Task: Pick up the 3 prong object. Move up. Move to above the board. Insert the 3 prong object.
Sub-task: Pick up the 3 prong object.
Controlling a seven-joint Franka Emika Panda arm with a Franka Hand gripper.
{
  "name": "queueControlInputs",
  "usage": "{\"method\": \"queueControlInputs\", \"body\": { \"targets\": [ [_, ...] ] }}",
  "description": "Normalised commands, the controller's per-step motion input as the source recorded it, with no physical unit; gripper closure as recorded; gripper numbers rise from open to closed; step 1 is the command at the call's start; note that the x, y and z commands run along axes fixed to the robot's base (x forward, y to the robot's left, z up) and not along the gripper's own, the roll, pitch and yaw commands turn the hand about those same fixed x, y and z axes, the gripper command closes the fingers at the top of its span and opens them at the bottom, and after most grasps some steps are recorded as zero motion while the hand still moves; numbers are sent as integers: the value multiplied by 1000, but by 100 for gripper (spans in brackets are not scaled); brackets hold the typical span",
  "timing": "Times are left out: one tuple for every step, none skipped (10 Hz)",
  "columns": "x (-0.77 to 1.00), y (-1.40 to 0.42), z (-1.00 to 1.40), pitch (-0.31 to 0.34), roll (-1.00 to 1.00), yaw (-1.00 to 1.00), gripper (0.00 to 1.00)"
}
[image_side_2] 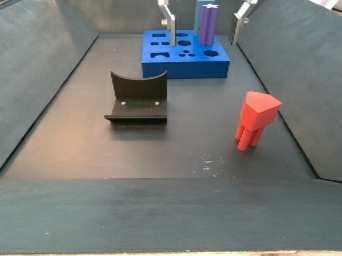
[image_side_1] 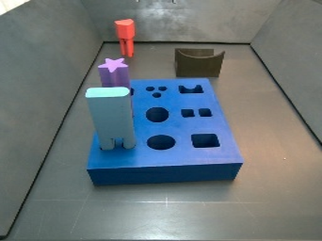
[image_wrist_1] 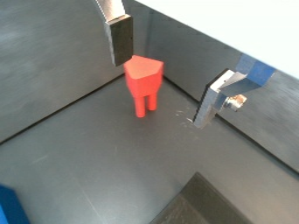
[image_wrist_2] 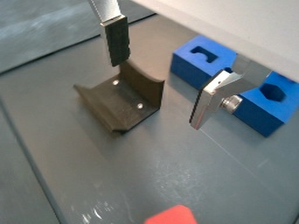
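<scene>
The 3 prong object (image_wrist_1: 142,83) is a small red peg standing upright on the dark floor near the side wall (image_side_1: 124,36) (image_side_2: 257,118). My gripper (image_wrist_1: 163,87) hangs open above the floor and holds nothing. In that wrist view the peg appears close to one finger (image_wrist_1: 119,39) and well apart from the other. The board (image_side_1: 189,162) is a large blue block with shaped holes, and it also shows behind my gripper (image_wrist_2: 159,93) as blue corners (image_wrist_2: 205,63). Two silver fingers show at the top edge of a side view.
A dark brown curved piece (image_wrist_2: 122,103) (image_side_2: 136,98) sits on the floor off to one side of the peg. A tall light-blue block (image_side_1: 109,118) and a purple star-topped peg (image_side_1: 113,73) stand in the board. Dark walls (image_side_1: 75,66) enclose the floor.
</scene>
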Motion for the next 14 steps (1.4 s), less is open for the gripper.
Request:
{"method": "queueControlInputs", "body": {
  "targets": [
    [-77, 23, -89, 0, 0, 529, 0],
    [-237, 0, -60, -16, 0, 451, 0],
    [-220, 63, -77, -7, 0, 323, 0],
    [-234, 174, -120, 0, 0, 266, 0],
    [-151, 243, -243, -4, -60, 114, 0],
    [-111, 231, -237, -14, 0, 189, 0],
    [-100, 114, -29, 0, 0, 69, 0],
    [-226, 177, -374, 0, 24, 171, 0],
    [0, 46, -100, 0, 10, 186, 0],
    [-229, 26, -337, 0, 159, 234, 0],
    [-186, 60, -174, 0, 37, 214, 0],
    [-43, 0, -140, 0, 4, 160, 0],
    [-309, 74, -177, 26, 80, 246, 0],
    [-309, 143, -49, 0, 9, 106, 0]
  ]
}}
